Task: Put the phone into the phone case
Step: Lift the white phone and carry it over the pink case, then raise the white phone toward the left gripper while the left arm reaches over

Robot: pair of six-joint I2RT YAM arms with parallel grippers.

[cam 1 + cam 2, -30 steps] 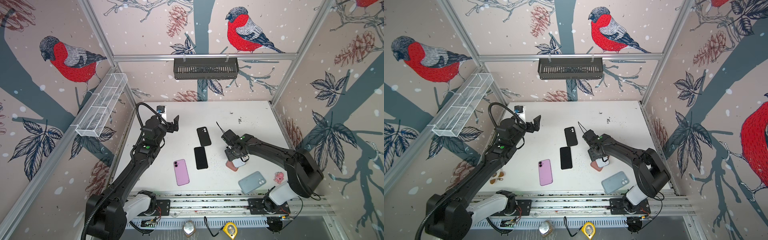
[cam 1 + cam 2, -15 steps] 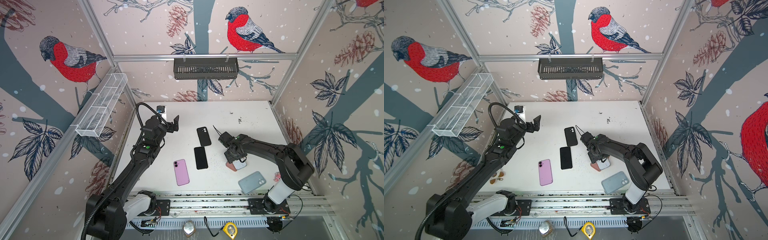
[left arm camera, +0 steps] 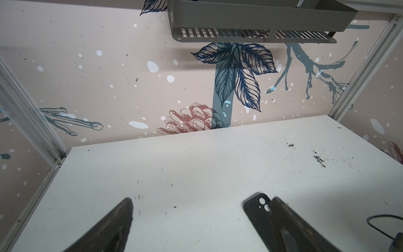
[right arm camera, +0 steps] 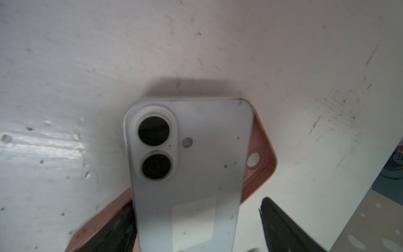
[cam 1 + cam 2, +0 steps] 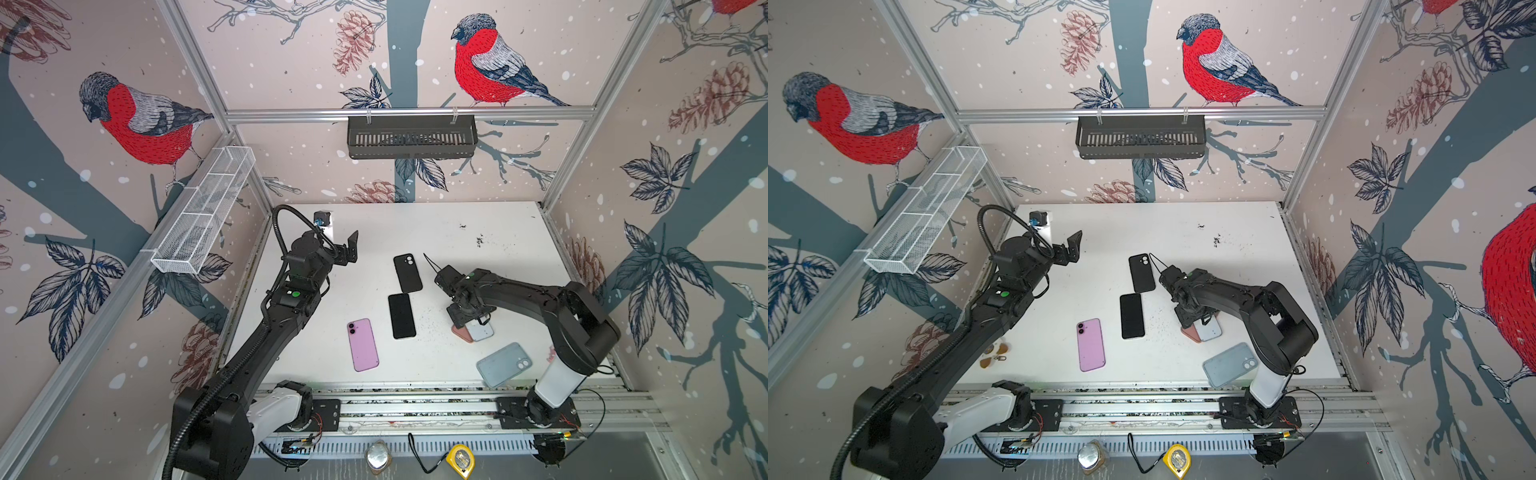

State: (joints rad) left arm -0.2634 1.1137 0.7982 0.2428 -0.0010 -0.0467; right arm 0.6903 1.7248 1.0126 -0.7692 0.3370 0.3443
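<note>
The white phone [image 4: 187,174] lies crooked on the pink phone case [image 4: 261,157], so pressing may jam a corner; right gripper [image 4: 196,205] and left gripper [image 3: 201,199] fingers stand apart

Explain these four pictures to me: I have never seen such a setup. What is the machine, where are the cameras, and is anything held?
Two black robot arms stand on a rail at the front of a white table. Both top views look down on everything; the other two come from a camera on each wrist. On the table lie a pink phone, a black phone, a black case, a grey-blue phone or case, and a white phone askew on a salmon case. The left arm hangs above the table, jaws open and empty. The right arm reaches down over the white phone; its jaws straddle it, one clear of its edge, so nothing is held.
</note>
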